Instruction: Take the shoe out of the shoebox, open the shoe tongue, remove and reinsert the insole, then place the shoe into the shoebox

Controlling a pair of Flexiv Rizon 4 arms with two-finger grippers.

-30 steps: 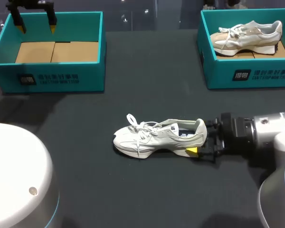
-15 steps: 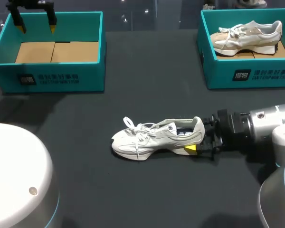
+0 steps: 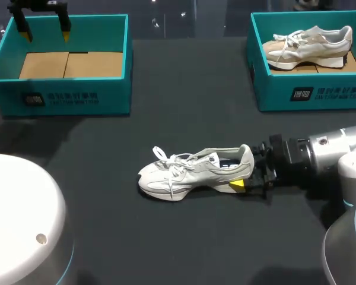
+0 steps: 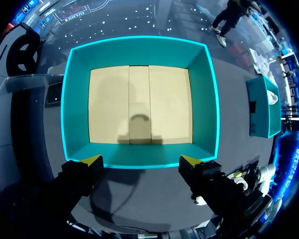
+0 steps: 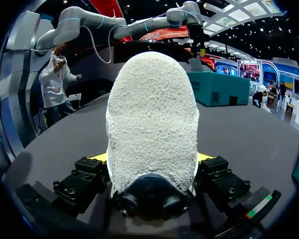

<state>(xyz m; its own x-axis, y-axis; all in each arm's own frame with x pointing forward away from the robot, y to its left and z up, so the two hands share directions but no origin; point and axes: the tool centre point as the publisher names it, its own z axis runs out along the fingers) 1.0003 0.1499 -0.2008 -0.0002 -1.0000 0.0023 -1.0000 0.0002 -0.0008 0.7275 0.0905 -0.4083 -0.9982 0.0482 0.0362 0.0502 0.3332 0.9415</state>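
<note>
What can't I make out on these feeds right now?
- Insole: head view, too small and dark inside the opening of the shoe on the table.
- Toe, laces, tongue: right wrist view, blocked by the heel held in the right end effector.
- Far fingertip of that end effector: head view, hidden behind the shoe.

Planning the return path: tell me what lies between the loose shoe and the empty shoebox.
Head view: only bare tabletop separates the shoe and empty shoebox.
</note>
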